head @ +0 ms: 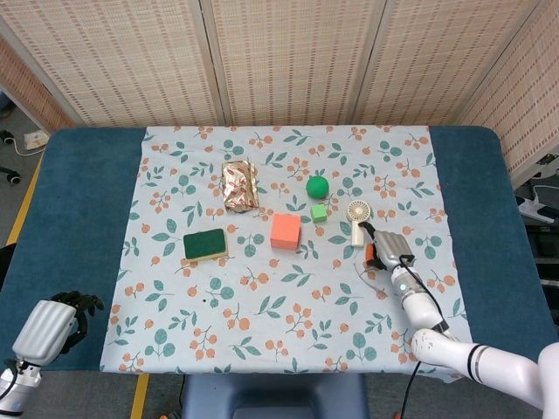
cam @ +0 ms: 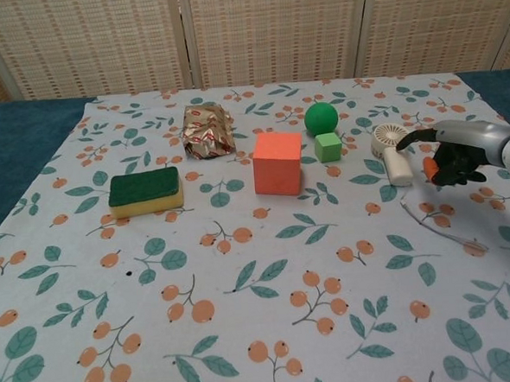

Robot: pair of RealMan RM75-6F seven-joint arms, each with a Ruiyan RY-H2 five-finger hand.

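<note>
My right hand (head: 389,249) (cam: 458,148) hovers low over the tablecloth just right of the white hand-held fan (head: 359,212) (cam: 390,141). One dark finger reaches out to the fan's handle and looks to touch it; the others are curled in. A small orange patch shows under those curled fingers, and I cannot tell whether it is a held thing or part of the hand. My left hand (head: 52,323) hangs off the table's near left corner with its dark fingers curled in on nothing; only the head view shows it.
Left of the fan lie a green cube (cam: 327,147), a green ball (cam: 321,117), an orange cube (cam: 277,163), a foil snack pack (cam: 208,130) and a green-topped sponge (cam: 145,191). A thin white cord (cam: 436,225) lies below the right hand.
</note>
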